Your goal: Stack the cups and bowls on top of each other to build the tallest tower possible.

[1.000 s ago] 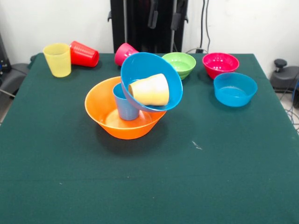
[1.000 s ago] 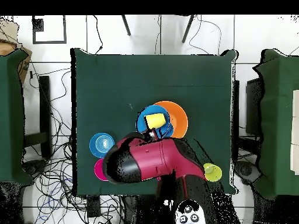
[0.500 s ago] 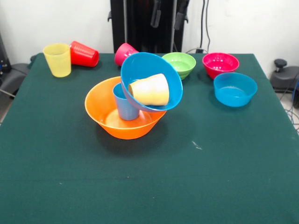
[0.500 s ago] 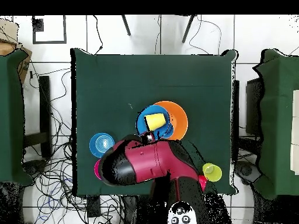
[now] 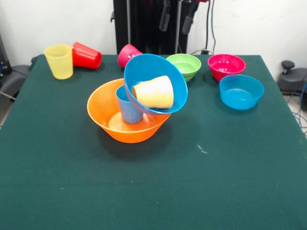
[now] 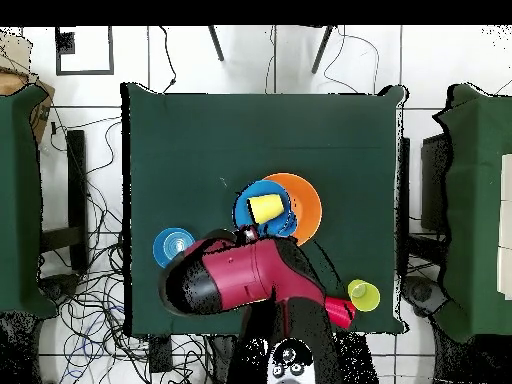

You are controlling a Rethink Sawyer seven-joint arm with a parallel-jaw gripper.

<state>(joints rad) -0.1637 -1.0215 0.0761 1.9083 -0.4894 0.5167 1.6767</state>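
while raised, gripper above table

Five cups and five bowls on the green table

The cups: one yellow cup, one red cup, one pink cup, one light blue cup and one pale yellow cup. The bowls: one big orange bowl, one big blue bowl, one green bowl, one magenta bowl and one small blue bowl.
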